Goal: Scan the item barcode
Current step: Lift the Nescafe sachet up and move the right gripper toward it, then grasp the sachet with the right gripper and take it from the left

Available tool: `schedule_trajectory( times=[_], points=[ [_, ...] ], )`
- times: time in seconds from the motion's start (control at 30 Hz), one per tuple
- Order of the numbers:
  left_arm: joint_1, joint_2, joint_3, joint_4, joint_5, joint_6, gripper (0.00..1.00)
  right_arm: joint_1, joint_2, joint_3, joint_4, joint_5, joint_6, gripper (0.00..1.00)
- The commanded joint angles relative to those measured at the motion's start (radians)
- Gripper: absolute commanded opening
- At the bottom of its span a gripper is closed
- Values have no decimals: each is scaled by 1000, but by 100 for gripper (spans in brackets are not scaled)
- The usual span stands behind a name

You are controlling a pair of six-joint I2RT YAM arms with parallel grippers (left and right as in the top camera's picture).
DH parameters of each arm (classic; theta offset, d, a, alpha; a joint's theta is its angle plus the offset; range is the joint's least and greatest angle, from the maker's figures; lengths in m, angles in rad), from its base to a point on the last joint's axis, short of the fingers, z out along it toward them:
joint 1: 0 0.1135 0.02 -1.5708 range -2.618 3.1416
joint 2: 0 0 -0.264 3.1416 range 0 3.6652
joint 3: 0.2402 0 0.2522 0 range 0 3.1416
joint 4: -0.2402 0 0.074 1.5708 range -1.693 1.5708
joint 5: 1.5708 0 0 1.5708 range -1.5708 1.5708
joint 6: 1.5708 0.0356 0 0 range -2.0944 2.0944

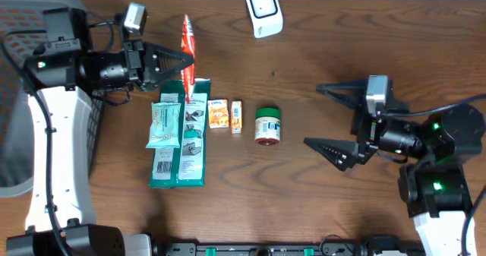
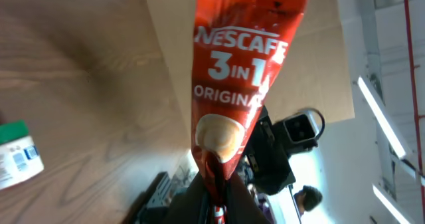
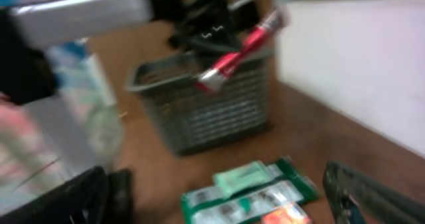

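Nescafe sachet point(image 1: 187, 36) is up off the counter point(image 1: 326, 51), pinched near the middle by the left jaws. No barcode showing; probably rotate the back toward the scanner point(image 1: 263, 11), hold flat and steady. Right jaws wide open, empty.

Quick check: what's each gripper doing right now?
Left gripper: closed on the red coffee sachet.
Right gripper: open, holding nothing.
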Motion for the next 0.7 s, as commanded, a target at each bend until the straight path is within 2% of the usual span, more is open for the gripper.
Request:
schedule_trajectory(
  times=[0.0, 0.07, 0.13, 0.2, 0.23, 0.27, 0.4, 0.47, 0.53, 0.67],
  points=[
    [-51, -2, -2, 1, 26, 21, 9, 46, 40, 18, 22, -194, 88, 99],
    [-82, -2, -2, 16, 26, 20, 9, 109, 60, 18, 23, -174, 87, 99],
    [-105, -2, -2, 23, 26, 20, 9, 163, 77, 18, 21, -60, 131, 99],
    [-118, -2, -2, 23, 26, 20, 9, 206, 104, 18, 22, 122, 263, 99],
    [-123, -2, -2, 24, 26, 19, 9, 225, 127, 18, 23, 241, 370, 95],
    [-123, -2, -2, 26, 26, 16, 9, 233, 142, 18, 39, 279, 412, 99],
    [-123, -2, -2, 26, 26, 16, 9, 269, 213, 18, 175, 304, 518, 99],
    [-123, -2, -2, 26, 26, 16, 9, 291, 253, 18, 246, 323, 533, 92],
    [-123, -2, -2, 26, 26, 16, 9, 323, 300, 18, 327, 334, 543, 79],
    [-123, -2, -2, 26, 26, 13, 9, 402, 391, 18, 493, 334, 548, 74]
  ],
)
